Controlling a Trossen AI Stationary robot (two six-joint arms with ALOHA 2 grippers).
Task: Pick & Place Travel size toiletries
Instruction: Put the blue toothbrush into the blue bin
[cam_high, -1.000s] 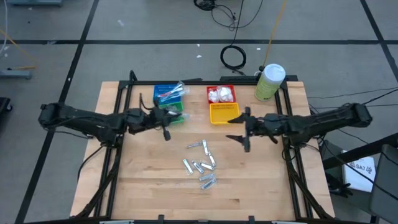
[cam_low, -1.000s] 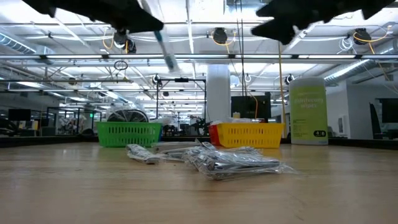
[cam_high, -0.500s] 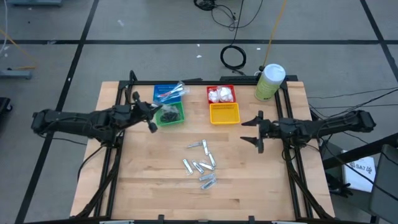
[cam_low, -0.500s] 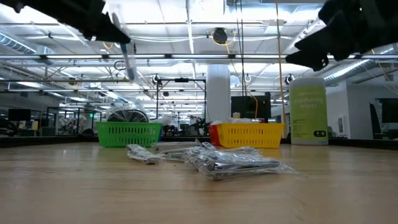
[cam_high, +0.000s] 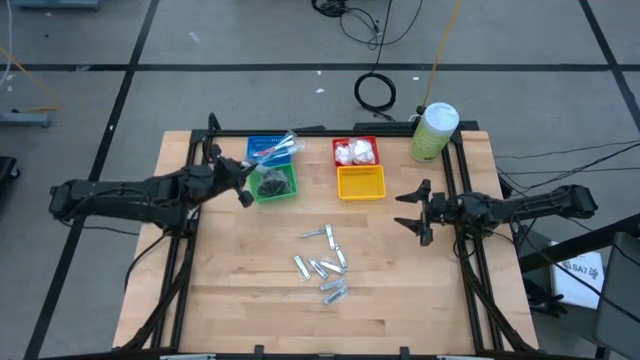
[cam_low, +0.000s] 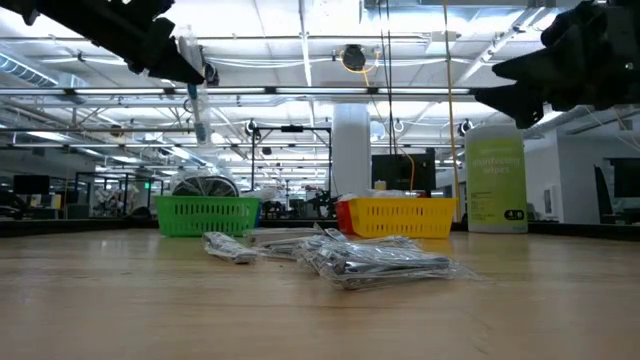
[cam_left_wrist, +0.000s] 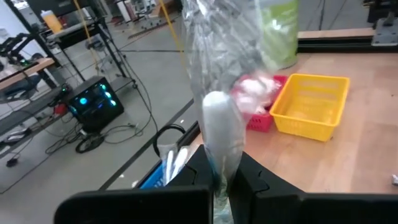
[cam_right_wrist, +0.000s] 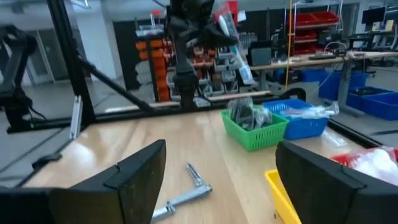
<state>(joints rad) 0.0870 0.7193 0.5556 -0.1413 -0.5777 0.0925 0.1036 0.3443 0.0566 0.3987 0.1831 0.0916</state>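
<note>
Now the left end effector (cam_high: 243, 196), pinching a wrapped toothbrush (cam_left_wrist: 219, 134), hovers beside the green basket (cam_high: 276, 184); it should carry on over the blue basket (cam_high: 266, 150) and lower before letting go. Right end effector (cam_high: 413, 212) waits, fingers spread, right of the silver nail clippers on the table (cam_high: 230, 290).

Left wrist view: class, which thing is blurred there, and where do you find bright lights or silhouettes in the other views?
Left wrist view: the clear-wrapped toothbrush clamped in the left hand is close and out of focus; the yellow plastic basket behind is sharper. Low view: ceiling strip lights glare and both arms read as dark silhouettes. High view: even light, soft shadows.
</note>
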